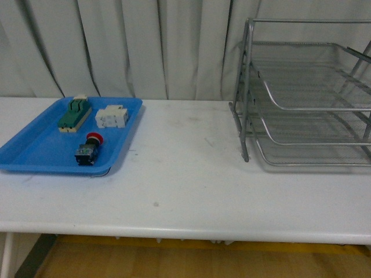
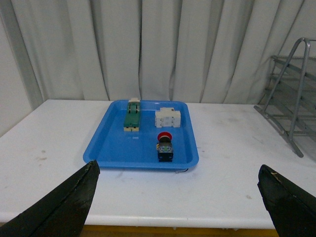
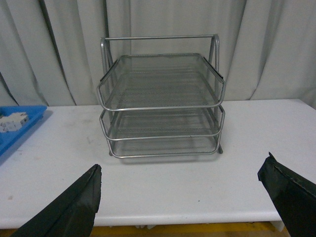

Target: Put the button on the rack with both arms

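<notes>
I find the button (image 1: 88, 149) lying in the blue tray (image 1: 35, 153), well apart from the rack (image 1: 307, 104), so my left gripper (image 2: 177, 170) faces it and my right gripper (image 3: 180, 168) faces the rack, both spread wide and empty, presumably ready for a handover.

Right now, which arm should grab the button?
Left. The button lies in the blue tray on the robot's left; the left gripper, open, faces it head-on. The right gripper faces the rack, the tray barely in its view.
</notes>
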Robot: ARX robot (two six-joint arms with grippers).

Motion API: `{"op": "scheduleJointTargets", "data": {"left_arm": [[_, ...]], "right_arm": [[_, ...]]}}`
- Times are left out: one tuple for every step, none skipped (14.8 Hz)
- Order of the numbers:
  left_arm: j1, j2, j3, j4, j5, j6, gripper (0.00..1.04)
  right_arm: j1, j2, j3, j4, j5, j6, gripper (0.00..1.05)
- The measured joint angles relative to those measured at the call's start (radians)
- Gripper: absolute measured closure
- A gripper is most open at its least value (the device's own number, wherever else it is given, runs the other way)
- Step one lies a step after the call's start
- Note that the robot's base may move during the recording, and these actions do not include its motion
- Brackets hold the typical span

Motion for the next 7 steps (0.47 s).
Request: {"op": "scheduleJointTargets", "data": {"left_arm": [[0.0,0.0,0.0,0.0,0.0,0.0,0.07],[0.0,0.0,0.0,0.001,0.001,0.0,0.07],[0.0,0.0,0.0,0.0,0.001,0.0,0.07],[0.0,0.0,0.0,0.001,0.0,0.0,0.07],[0.0,0.0,0.0,0.001,0.001,0.0,0.07],[0.0,0.0,0.0,0.001,0.001,0.0,0.07],[0.0,0.0,0.0,0.0,0.001,0.0,0.07]], "right_arm": [[-0.008,0.032,0.012,-0.034,-0.011,0.048,0.06],[-0.053,0.21,0.041,0.08,-0.039,0.145,0.06],[-0.083,0.363,0.082,0.222,-0.048,0.188,0.06],[-0.101,0.529,0.138,0.382,-0.058,0.212,0.06],[-0.106,0.687,0.2,0.511,-0.056,0.225,0.06],[-0.105,0.869,0.275,0.629,-0.045,0.24,0.06],[-0.104,1.03,0.352,0.696,-0.031,0.256,0.06]]}}
